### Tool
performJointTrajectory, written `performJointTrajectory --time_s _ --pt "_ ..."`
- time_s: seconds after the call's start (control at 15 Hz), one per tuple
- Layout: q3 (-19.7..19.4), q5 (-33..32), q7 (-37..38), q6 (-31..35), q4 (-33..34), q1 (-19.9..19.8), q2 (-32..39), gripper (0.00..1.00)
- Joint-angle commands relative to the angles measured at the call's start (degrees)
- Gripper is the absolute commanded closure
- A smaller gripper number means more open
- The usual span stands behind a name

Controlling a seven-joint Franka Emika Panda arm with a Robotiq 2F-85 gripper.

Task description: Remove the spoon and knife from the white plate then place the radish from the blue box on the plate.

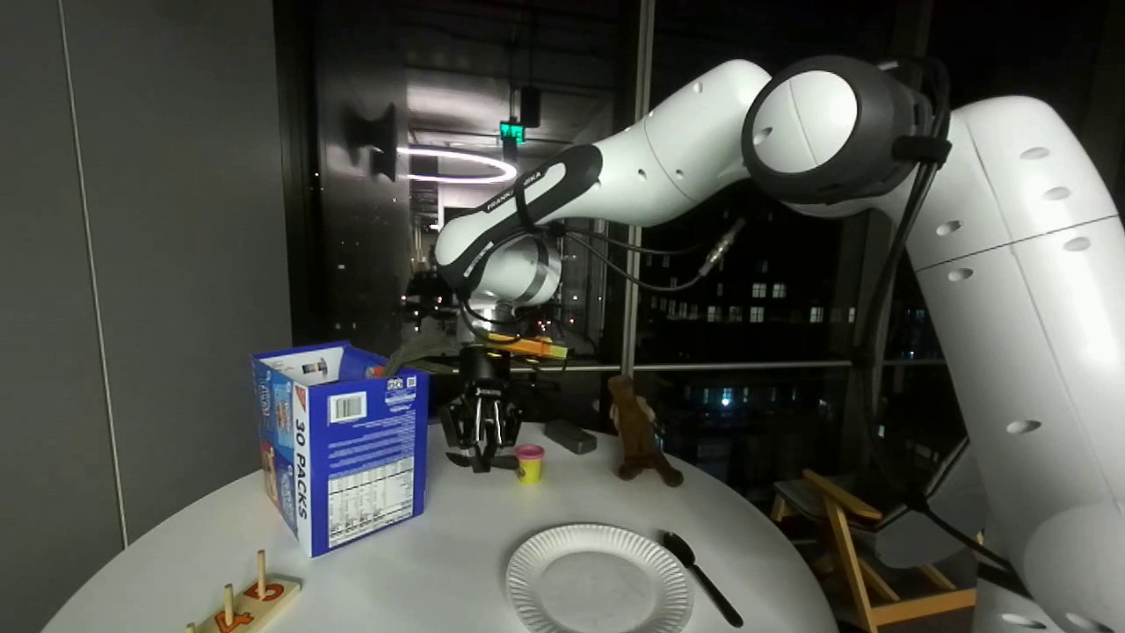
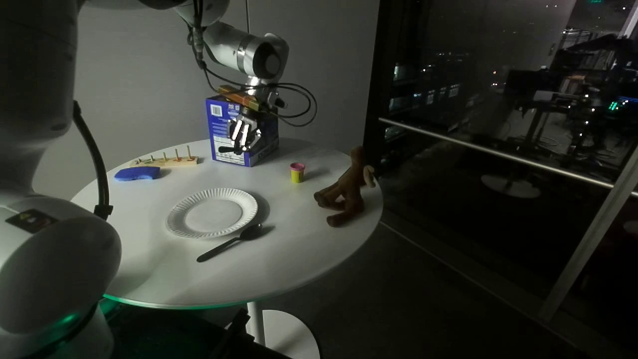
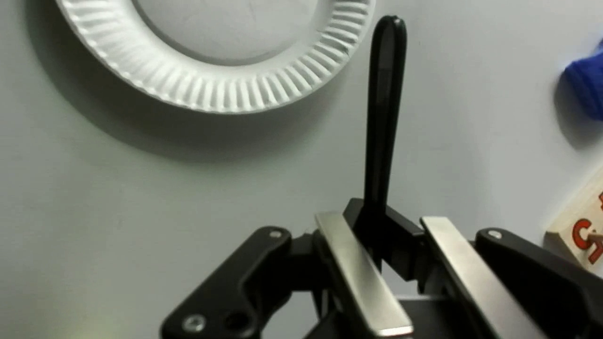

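The white plate (image 1: 598, 589) (image 2: 212, 215) (image 3: 235, 89) lies on the round table, with nothing on it. The black spoon (image 1: 703, 580) (image 2: 234, 241) lies on the table beside it. My gripper (image 1: 483, 459) (image 2: 241, 147) (image 3: 377, 230) is shut on a second black utensil, seemingly the knife (image 1: 504, 462) (image 2: 227, 149) (image 3: 386, 103), held above the table near the blue box. The handle shows; its other end is mostly hidden by the fingers. The blue box (image 1: 373, 475) (image 2: 224, 134) stands upright, open at the top. A grey-green leafy shape (image 1: 420, 348) sticks out, possibly the radish's leaves.
A yellow tub with pink lid (image 1: 529, 464) (image 2: 297, 172) stands near the gripper. A brown plush toy (image 1: 637, 431) (image 2: 346, 192) sits at the table's edge. A wooden peg board (image 1: 255, 607) (image 2: 164, 162), a blue item (image 2: 137, 173) and a dark grey block (image 1: 571, 437) lie around.
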Motion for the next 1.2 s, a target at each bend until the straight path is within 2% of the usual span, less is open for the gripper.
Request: performJointTrajectory --time_s 0.0,0.13,0.4,0.47,0.53,0.6,0.67,0.8,0.87,1.13 --pt "0.1 -0.5 9.5 6.1 1.8 0.2 1.7 0.91" --pt "-0.5 -3.4 13.8 7.8 2.0 0.7 2.7 0.91" --pt "-0.5 -7.7 16.0 -1.1 4.7 0.3 5.1 0.91" --pt "-0.2 -7.6 15.2 -4.1 6.0 -0.1 5.6 0.70" --pt "0.1 -7.1 14.2 -6.7 7.0 -0.5 6.1 0.63" --pt "-0.1 -6.9 14.3 -1.8 2.8 -0.2 4.4 0.57" --pt "-0.1 -6.9 14.3 -2.5 3.2 -0.2 4.6 0.74" --pt "-0.1 -6.9 14.3 -2.3 2.9 -0.2 4.7 0.59" --pt "-0.1 -6.9 14.3 -2.3 2.8 -0.2 4.7 0.57" --pt "-0.1 -6.9 14.3 -2.3 2.8 -0.2 4.7 0.57"
